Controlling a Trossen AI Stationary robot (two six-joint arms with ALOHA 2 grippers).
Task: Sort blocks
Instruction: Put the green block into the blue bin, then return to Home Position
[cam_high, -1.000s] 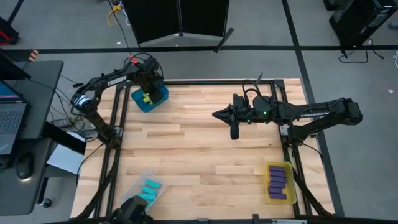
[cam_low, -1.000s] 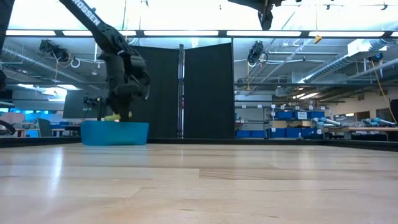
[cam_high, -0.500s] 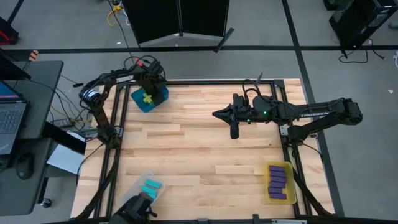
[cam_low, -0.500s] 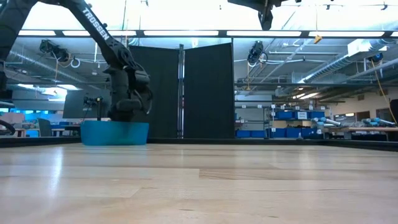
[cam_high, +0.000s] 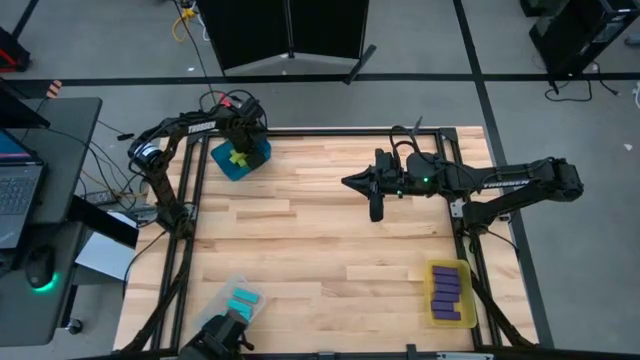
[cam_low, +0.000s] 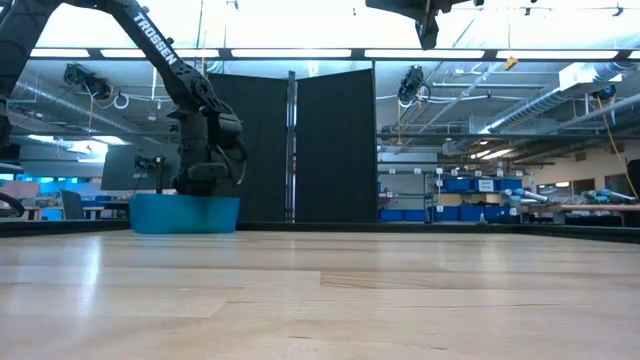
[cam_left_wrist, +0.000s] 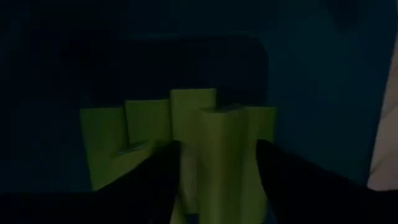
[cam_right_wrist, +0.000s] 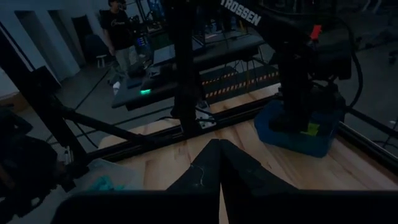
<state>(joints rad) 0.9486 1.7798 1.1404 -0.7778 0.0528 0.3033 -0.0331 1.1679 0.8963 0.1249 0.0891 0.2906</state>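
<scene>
My left gripper (cam_left_wrist: 217, 180) points down inside the blue bin (cam_high: 228, 165) at the table's far left corner, open. Several lime green blocks (cam_left_wrist: 149, 134) lie side by side on the bin's floor. One more lime block (cam_left_wrist: 227, 149) lies between my two fingers, with a gap showing beside one finger. In the low view the bin's wall (cam_low: 185, 213) hides the fingertips. My right gripper (cam_high: 377, 212) hangs shut and empty above the table's middle right.
A clear bin (cam_high: 222, 308) with cyan blocks (cam_high: 242, 299) sits at the near left edge. A yellow bin (cam_high: 432, 300) with purple blocks (cam_high: 450, 290) sits at the near right. Bare wood lies between the bins. A person stands beyond the table in the right wrist view.
My left gripper has gone down into the blue bin with a lime green block at its fingertips. The block, which showed above the bin's rim a second ago, is now below it. For the last half second the arm has moved only a little.
</scene>
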